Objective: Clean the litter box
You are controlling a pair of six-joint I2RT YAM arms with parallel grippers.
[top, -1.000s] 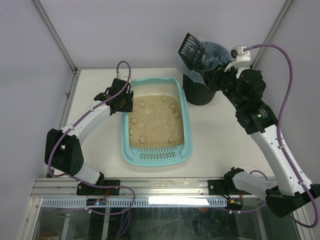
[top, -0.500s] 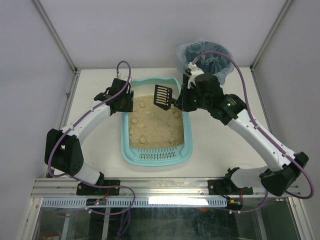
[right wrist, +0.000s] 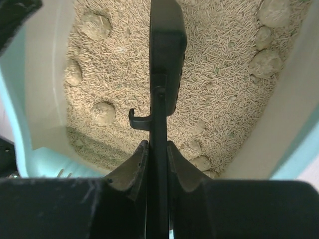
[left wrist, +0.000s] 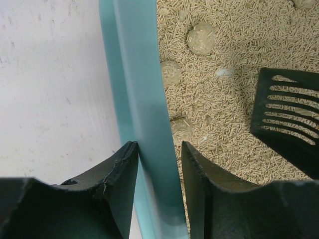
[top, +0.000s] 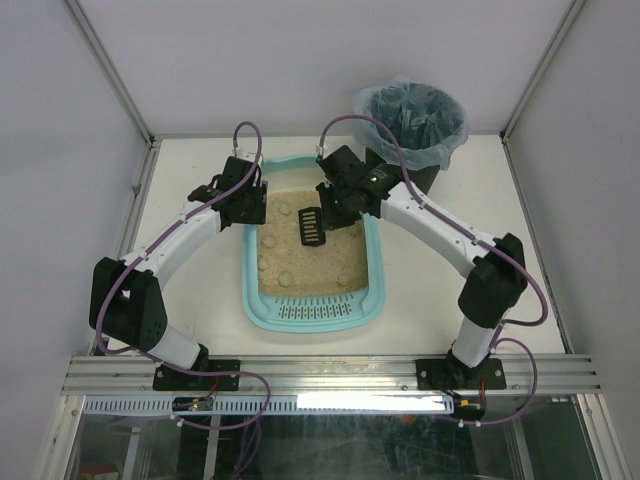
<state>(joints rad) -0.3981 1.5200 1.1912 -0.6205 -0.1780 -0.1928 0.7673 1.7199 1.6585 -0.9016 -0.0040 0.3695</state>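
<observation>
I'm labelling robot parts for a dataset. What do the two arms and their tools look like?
The left arm and right arm have glossy white link shells between chunky black joints. A purple cable loops along each to the wrist. The left tool and right tool each have two matte black fingers with tapered, rough-edged tips. No markings are visible.

Light teal plastic rounded-rectangular litter box [top: 375,270], flat at tabletop centre, beige pellet litter with clumps (slotted strip at near end)
</observation>
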